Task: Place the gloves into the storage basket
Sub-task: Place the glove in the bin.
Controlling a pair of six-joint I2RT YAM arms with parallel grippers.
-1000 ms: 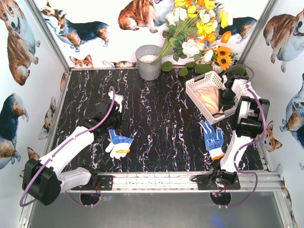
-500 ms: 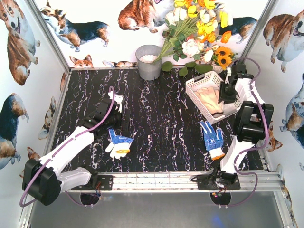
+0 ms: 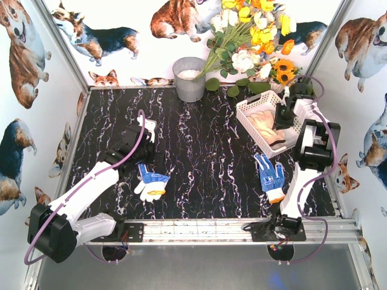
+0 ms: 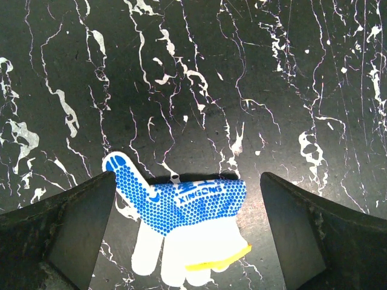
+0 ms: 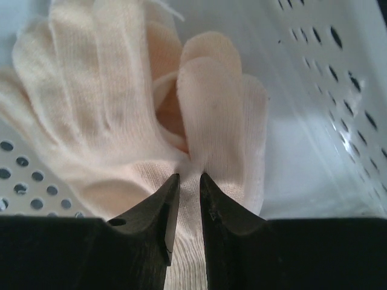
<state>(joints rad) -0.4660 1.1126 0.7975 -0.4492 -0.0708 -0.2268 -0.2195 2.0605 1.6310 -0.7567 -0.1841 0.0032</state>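
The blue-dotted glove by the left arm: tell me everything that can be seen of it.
The blue-dotted glove is white knit. Blue grip dots and printed lettering cover its upper part, plain white knit shows below, and one edge carries a yellow band. It lies limp and flat on the black marbled table, alone, its dotted thumb sticking out sideways. The left gripper hangs open over it, one finger on each side, with no contact visible.

Counter [image 3: 199, 151]: black marble-look top with white veining, brightly and evenly lit. Walls [image 3: 24, 90] on the left, far and right sides: white panels printed with corgi dogs, joined by grey metal corner posts [image 3: 60, 42]. Far middle: grey metal bucket [image 3: 190, 78]. Far right: bunch of yellow, white and orange flowers [image 3: 254, 30]. Near edge: aluminium rail [image 3: 205, 230].
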